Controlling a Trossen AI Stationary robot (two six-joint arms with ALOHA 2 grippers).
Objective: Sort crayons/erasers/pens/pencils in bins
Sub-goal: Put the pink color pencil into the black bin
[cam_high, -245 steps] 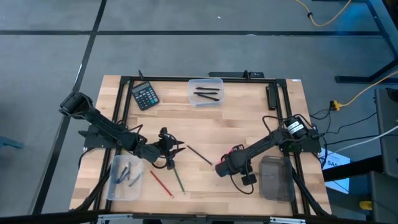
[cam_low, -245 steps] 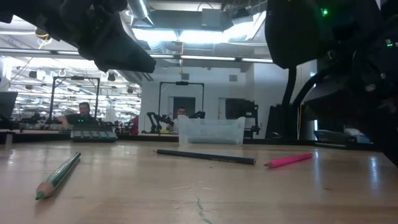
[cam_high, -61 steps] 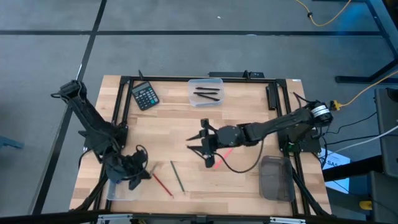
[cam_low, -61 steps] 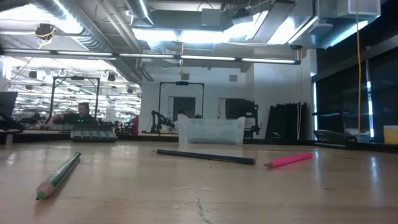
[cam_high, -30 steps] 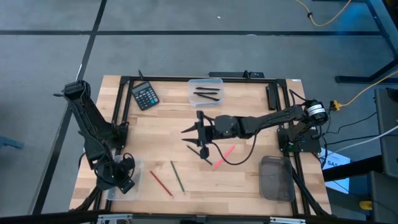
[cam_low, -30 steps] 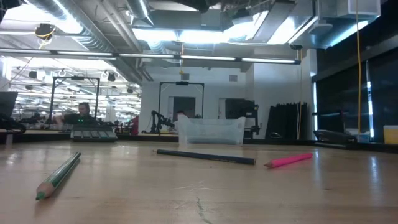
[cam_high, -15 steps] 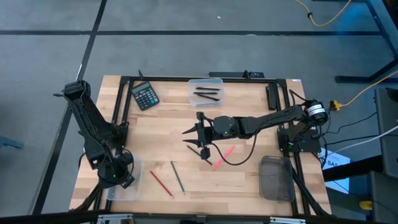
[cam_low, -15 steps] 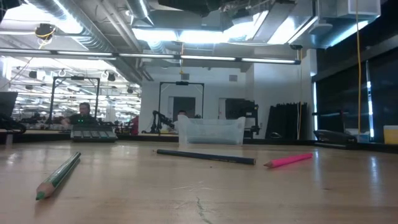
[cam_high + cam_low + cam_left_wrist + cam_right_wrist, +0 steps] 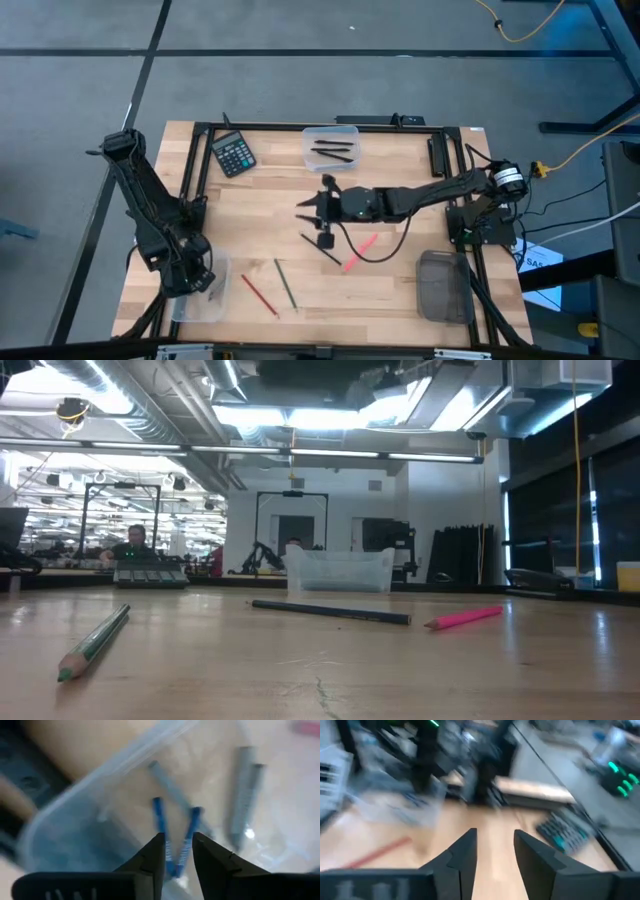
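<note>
left gripper (image 9: 176, 851): over near-left clear bin (image 9: 205, 300), fingers apart, empty | bin holds blue (image 9: 161, 827) and grey sticks (image 9: 243, 795) | right gripper (image 9: 318, 222): mid-table, fingers apart, empty, above black pencil (image 9: 322, 247) | pink stick (image 9: 359, 253), green pencil (image 9: 286, 283), red pencil (image 9: 258, 293) right of that bin

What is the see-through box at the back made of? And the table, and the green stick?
The box looks like frosted, cloudy plastic: the room shows dimly through its walls. The table looks like pale wood with a smooth matte finish, showing plank lines and a fine crack. The green stick seems a wooden pencil, painted green, with bare pale wood at its sharpened tip.
</note>
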